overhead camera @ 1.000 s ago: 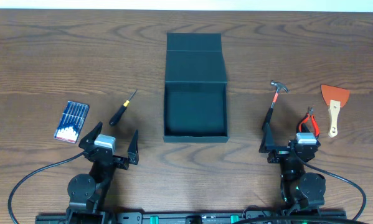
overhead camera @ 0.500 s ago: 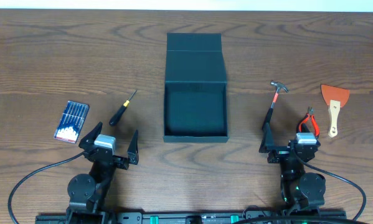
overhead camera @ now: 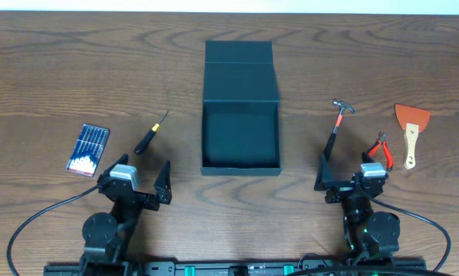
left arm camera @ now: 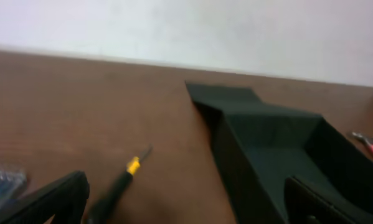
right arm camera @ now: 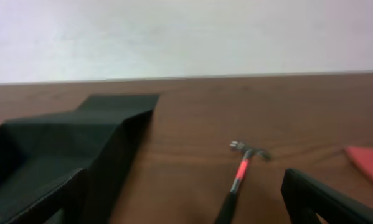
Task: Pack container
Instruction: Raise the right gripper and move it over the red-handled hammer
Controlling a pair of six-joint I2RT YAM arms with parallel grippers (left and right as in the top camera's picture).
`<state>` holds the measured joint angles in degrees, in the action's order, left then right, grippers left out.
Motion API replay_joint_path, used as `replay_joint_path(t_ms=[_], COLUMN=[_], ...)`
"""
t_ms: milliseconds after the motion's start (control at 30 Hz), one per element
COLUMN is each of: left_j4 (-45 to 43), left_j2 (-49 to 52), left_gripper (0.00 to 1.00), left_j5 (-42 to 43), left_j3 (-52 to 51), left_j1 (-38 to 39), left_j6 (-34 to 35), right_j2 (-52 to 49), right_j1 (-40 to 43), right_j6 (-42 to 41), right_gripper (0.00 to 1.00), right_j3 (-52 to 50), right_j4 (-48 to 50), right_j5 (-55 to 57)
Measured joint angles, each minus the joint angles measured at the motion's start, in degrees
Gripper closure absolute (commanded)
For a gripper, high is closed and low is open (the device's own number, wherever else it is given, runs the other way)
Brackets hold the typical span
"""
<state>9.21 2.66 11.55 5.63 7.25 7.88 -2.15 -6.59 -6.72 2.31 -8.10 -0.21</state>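
The dark teal container [overhead camera: 240,138] stands open in the table's middle, its flap lid [overhead camera: 239,73] laid back behind it; it also shows in the left wrist view [left arm camera: 267,155] and the right wrist view [right arm camera: 68,149]. My left gripper [overhead camera: 135,178] is open and empty, near the front edge, just in front of a black screwdriver with a yellow band [overhead camera: 150,134] [left arm camera: 121,183]. My right gripper [overhead camera: 344,176] is open and empty, just in front of a small hammer [overhead camera: 339,123] [right arm camera: 239,171].
A blue case of white-tipped bits [overhead camera: 87,149] lies at the left. Red-handled pliers [overhead camera: 380,149] and an orange scraper with a wooden handle [overhead camera: 410,130] lie at the right. A white wall stands behind the table.
The left gripper has turned slightly and the right one has nudged left. No object has moved.
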Motion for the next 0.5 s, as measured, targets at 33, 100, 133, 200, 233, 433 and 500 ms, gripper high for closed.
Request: replay_joint_path(t_ms=[33, 100, 133, 200, 233, 433, 500], left_j4=[2.56, 8.07, 10.14, 14.23, 16.31, 29.31, 34.03], left_j2=[1.64, 5.73, 8.11, 14.47, 17.92, 37.66, 43.91], left_gripper=[0.02, 0.02, 0.02, 0.02, 0.02, 0.02, 0.02], left_j5=[-0.39, -1.79, -2.69, -4.37, -4.9, -6.27, -6.47], left_j3=[2.19, 8.33, 11.82, 20.61, 24.98, 44.92, 49.99], left_j1=[0.0, 0.0, 0.0, 0.0, 0.0, 0.0, 0.0], left_j6=[0.87, 1.62, 1.64, 1.11, 1.01, 0.63, 0.61], right_j2=[-0.9, -4.37, -6.56, -12.85, -16.65, -43.1, -52.92], right_j1=[0.0, 0.13, 0.24, 1.11, 1.77, 6.91, 8.39], right_j6=[-0.44, -1.03, -1.29, -1.68, -1.86, -1.46, -0.74], right_gripper=[0.01, 0.01, 0.01, 0.01, 0.01, 0.01, 0.01], right_j3=[1.16, 5.53, 8.13, 15.45, 19.56, 46.71, 57.24], right_j4=[-1.97, -7.32, -9.64, -14.67, -17.4, -39.91, -49.05], right_j5=[-0.35, -0.76, -0.9, -0.96, -1.05, -3.32, -4.44])
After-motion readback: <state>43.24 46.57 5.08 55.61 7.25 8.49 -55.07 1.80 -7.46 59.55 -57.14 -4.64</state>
